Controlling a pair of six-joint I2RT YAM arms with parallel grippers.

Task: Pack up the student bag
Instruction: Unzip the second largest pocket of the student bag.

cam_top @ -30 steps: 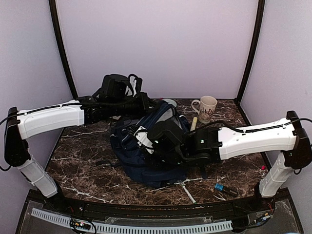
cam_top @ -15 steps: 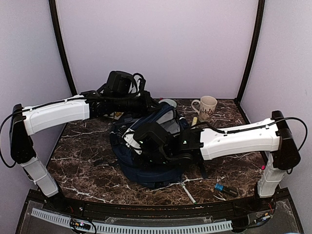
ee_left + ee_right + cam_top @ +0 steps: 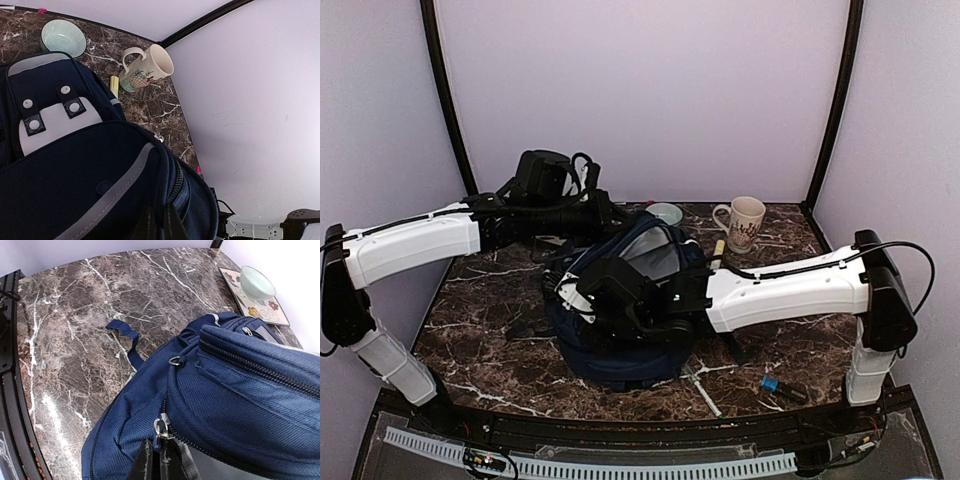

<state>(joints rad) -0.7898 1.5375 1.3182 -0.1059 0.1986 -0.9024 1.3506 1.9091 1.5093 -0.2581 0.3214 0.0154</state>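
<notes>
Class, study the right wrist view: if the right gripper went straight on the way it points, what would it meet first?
The student bag. The right gripper is shut on its zipper pull, and the navy fabric lies directly ahead, seemingly with no gap between.

Much of the student bag (image 3: 620,365) behind the right arm (image 3: 790,290)

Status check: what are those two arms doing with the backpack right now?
Left gripper shut on rim of student bag; right gripper shut on its zipper pull. Bag lies on table. Mug, bowl behind, apart.
</notes>
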